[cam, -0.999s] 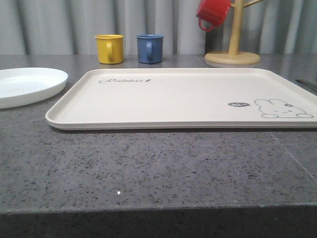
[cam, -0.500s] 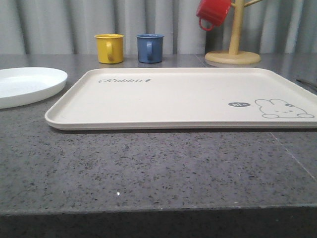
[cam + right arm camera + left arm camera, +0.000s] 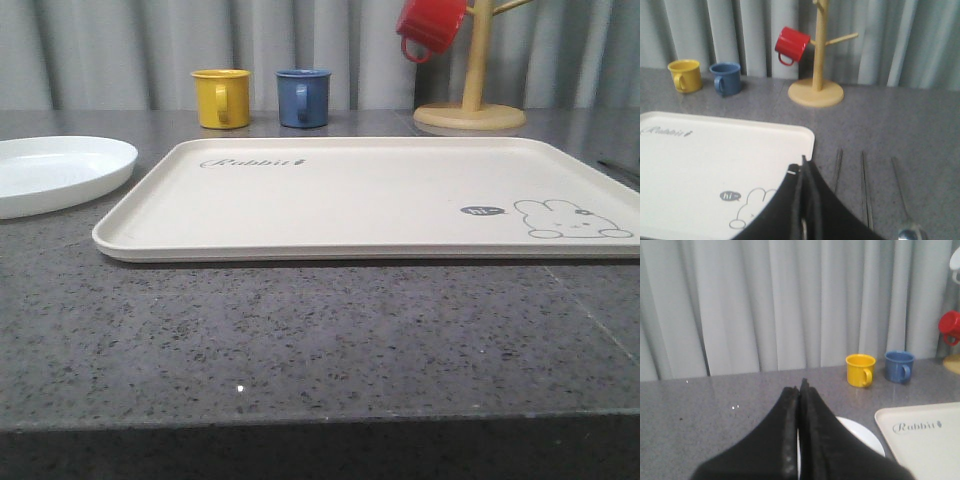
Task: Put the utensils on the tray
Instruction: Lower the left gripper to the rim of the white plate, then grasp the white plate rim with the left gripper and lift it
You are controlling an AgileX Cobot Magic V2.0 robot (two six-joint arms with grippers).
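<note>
The cream tray (image 3: 370,195) lies in the middle of the table with nothing on it. The white plate (image 3: 55,172) sits on the table to its left. In the right wrist view, a slim metal fork handle (image 3: 838,169), a pair of chopsticks (image 3: 866,192) and a spoon (image 3: 908,231) lie side by side on the table, just beyond the tray (image 3: 710,155) on its rabbit-drawing side. My right gripper (image 3: 802,167) is shut and empty above that edge of the tray. My left gripper (image 3: 800,387) is shut and empty above the plate (image 3: 860,432), which its fingers partly hide.
A yellow mug (image 3: 221,98) and a blue mug (image 3: 302,97) stand behind the tray. A wooden mug tree (image 3: 470,112) at the back right carries a red mug (image 3: 430,25). Bare grey stone counter runs along the front edge.
</note>
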